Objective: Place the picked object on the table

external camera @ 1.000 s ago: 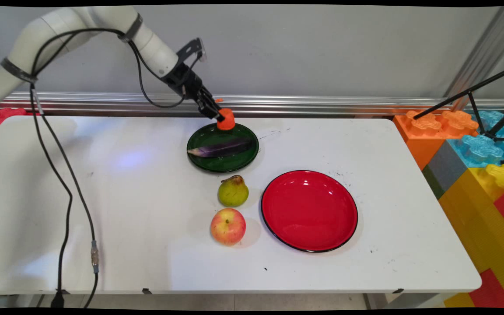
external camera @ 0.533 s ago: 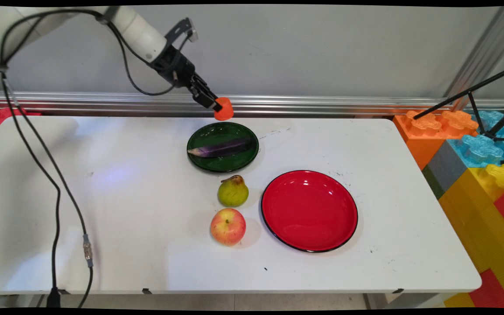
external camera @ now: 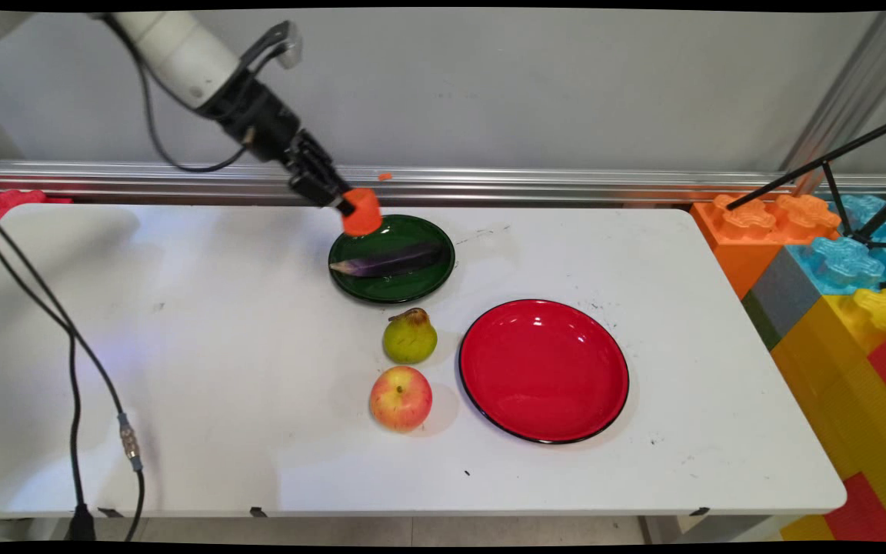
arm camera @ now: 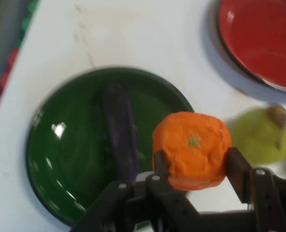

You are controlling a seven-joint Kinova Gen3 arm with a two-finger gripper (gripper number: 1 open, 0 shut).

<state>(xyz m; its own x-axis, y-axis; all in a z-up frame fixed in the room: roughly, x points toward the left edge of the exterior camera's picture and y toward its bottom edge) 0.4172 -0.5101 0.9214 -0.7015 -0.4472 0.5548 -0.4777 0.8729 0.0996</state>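
CHANGE: gripper has carried the orange leftward, off the green plate's far rim | GRIP: fingers clamp the orange | NEAR: eggplant remains on plate; pear untouched

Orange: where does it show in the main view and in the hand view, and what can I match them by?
Main view: the orange sits upper centre, held by the gripper at the green plate's far left rim.
Hand view: the orange sits lower right of centre, between the fingers.
Shared landmark: the eggplant on the green plate.
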